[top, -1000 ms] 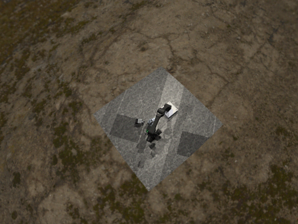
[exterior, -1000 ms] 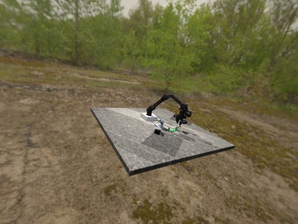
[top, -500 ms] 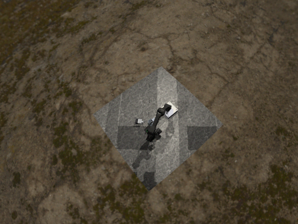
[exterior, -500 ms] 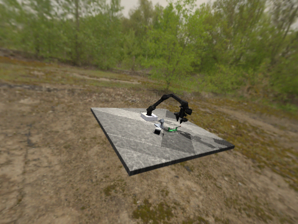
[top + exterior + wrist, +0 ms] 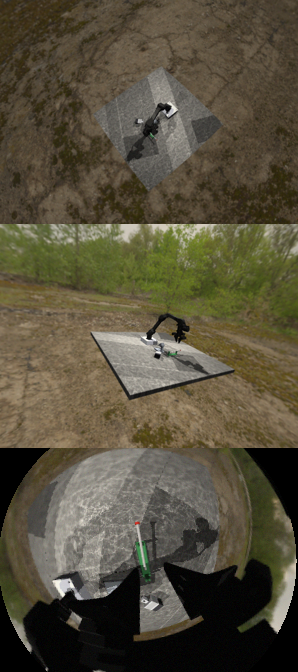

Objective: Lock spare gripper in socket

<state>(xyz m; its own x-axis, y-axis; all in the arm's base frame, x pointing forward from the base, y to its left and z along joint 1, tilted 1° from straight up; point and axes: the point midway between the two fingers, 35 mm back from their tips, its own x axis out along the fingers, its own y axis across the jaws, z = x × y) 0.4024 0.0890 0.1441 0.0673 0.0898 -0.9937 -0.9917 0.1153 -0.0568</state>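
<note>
The white lock pin [image 5: 143, 552], with a red end [image 5: 156, 140] [image 5: 180, 350], lies along a green stand [image 5: 151, 135] [image 5: 172, 354]. My gripper [image 5: 178, 341] [image 5: 151, 567] is partly open and holds nothing; its fingers point down above the stand and do not touch it. In the wrist view the near end of the stand shows just beside the left fingertip. The grey mount [image 5: 156, 121] [image 5: 162, 346] stands between the arm's base and the stand; its socket is too small to make out. The spare gripper [image 5: 139, 121] [image 5: 157, 355] [image 5: 151, 603], white and dark, lies apart from the mount.
The arm's white base [image 5: 171, 111] [image 5: 148, 341] [image 5: 67, 584] sits behind the mount. The grey slab [image 5: 149, 178] [image 5: 146, 381] carries everything and ends in straight edges, with dark arm shadows across it. Fingers and gripper body hide part of the mount in the wrist view.
</note>
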